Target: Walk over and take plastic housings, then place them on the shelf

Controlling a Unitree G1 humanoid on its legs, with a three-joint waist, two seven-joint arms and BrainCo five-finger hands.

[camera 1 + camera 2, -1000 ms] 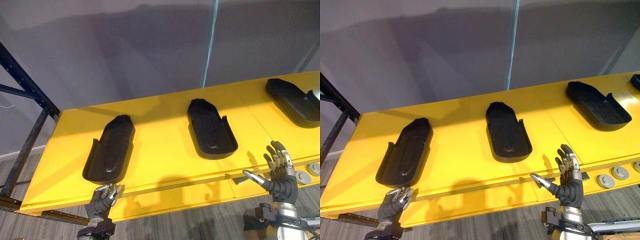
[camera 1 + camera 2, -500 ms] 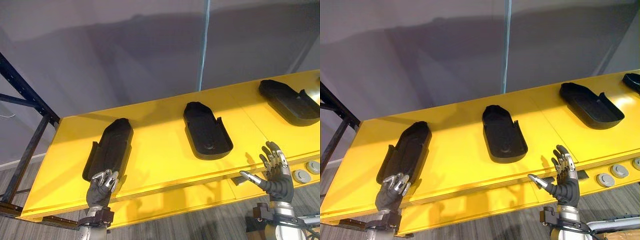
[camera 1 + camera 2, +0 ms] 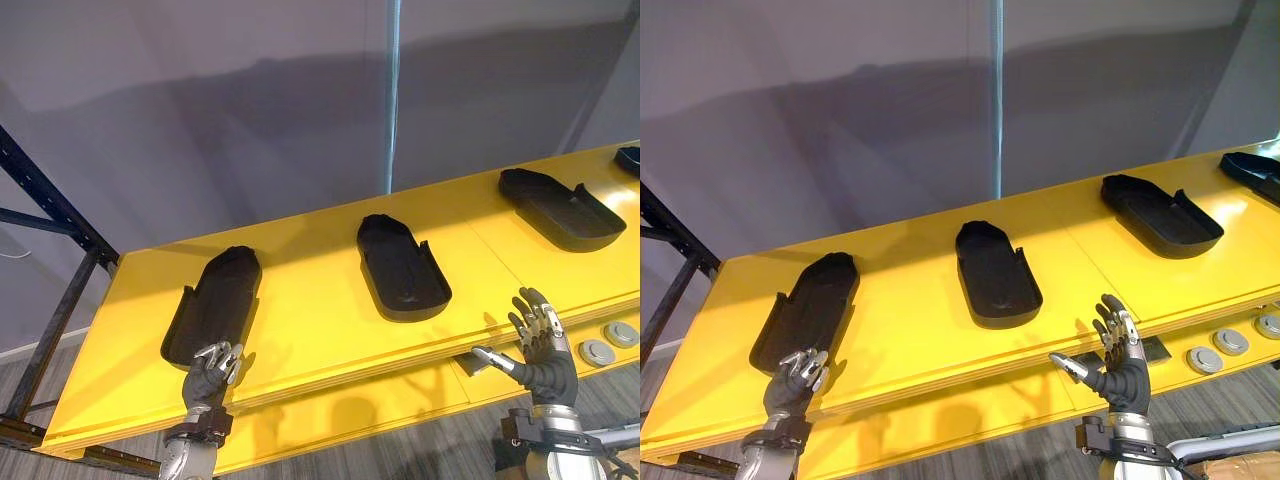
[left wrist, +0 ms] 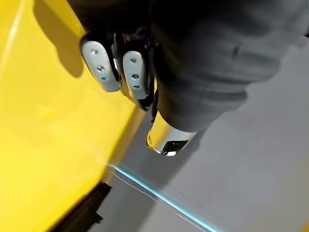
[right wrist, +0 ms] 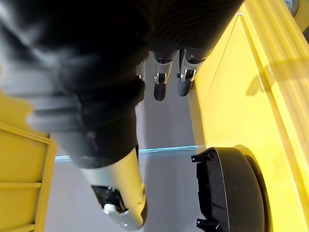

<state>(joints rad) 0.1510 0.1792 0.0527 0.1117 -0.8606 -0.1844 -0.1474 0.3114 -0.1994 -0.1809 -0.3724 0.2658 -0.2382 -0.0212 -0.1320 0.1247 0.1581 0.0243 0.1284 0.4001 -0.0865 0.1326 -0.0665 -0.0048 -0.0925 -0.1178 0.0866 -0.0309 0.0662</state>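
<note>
Several black plastic housings lie in a row on the yellow shelf top (image 3: 310, 320): a left one (image 3: 212, 305), a middle one (image 3: 402, 268) and a right one (image 3: 560, 208). My left hand (image 3: 208, 372) is raised at the shelf's front edge, just below the near end of the left housing, its fingers curled with nothing in them. My right hand (image 3: 537, 345) is up in front of the edge, right of the middle housing, open with its fingers spread and thumb out. In the right wrist view a housing (image 5: 231, 193) lies past the fingers (image 5: 159, 84).
A further housing (image 3: 630, 158) shows at the shelf's far right end. Round silver discs (image 3: 598, 351) sit on the lower yellow shelf by my right hand. A dark blue rack frame (image 3: 60, 290) stands at the left. A grey wall (image 3: 250, 120) rises behind the shelf.
The camera has shifted, so the whole shelf sits further left and lower. My left hand has risen up to the near end of the left housing. The right hand stays open.
</note>
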